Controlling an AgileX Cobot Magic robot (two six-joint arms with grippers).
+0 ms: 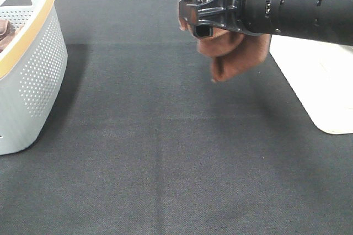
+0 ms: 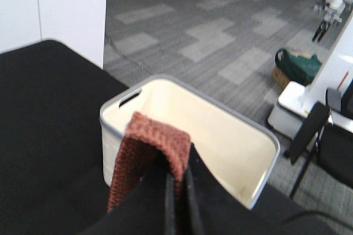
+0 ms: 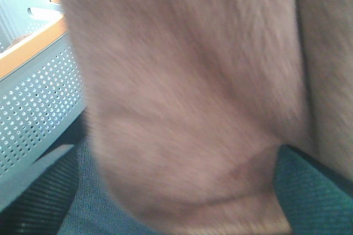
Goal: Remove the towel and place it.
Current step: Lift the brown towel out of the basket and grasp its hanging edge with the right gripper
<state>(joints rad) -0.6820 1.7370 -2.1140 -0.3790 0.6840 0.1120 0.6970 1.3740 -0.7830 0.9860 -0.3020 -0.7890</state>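
Observation:
The towel (image 1: 237, 53), reddish-brown and fuzzy, hangs crumpled from my right gripper (image 1: 190, 20), which is shut on it and holds it above the black table, right of centre near the far edge. In the right wrist view the towel (image 3: 187, 97) fills almost the whole picture and the fingers show at both lower corners. My left gripper (image 2: 177, 191) is outside the exterior high view. In the left wrist view its black fingers are pressed together on a reddish knitted cloth (image 2: 149, 141) that drapes over their tips.
A grey perforated basket (image 1: 38, 75) with a yellow rim stands at the left edge and holds a darker brown item (image 1: 4, 32); the basket also shows in the right wrist view (image 3: 33, 108). A white object (image 1: 322, 91) lies at the right. A cream bin (image 2: 193, 92) stands beyond the left gripper.

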